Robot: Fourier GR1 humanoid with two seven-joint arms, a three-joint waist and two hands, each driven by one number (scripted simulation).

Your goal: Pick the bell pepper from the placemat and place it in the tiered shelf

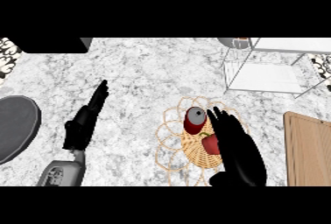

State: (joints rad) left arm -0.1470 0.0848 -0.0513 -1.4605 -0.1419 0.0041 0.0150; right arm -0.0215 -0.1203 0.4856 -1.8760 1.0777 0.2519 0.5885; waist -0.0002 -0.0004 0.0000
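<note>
Your right hand [236, 146] covers much of the woven placemat [173, 131], so you see only part of the red bell pepper [211, 144], its left side showing just past the fingers; the rest is hidden under the palm. A red can with a grey lid [195, 119] lies on the same mat, at 11 o'clock from the pepper and almost touching it, and its right edge sits just beside your fingertips. The right hand's fingers are straight and point toward 12 o'clock, released, with nothing visibly curled round the pepper. At 1 o'clock from the mat stands the white wire tiered shelf [268, 70], cut off by the top of the view, with a small grey object behind its left post that you cannot make out. At 3 o'clock a wooden cutting board [309, 148] runs off the right edge. At 9 o'clock, a dark round pan or plate [16, 127] is clipped by the left edge, and a black block [51, 45] is cut off at 11 o'clock. Your left hand [84, 124] rests well apart from the mat at 9 o'clock, fingers straight and upward, holding nothing. All of it sits on the speckled grey counter [142, 74].
</note>
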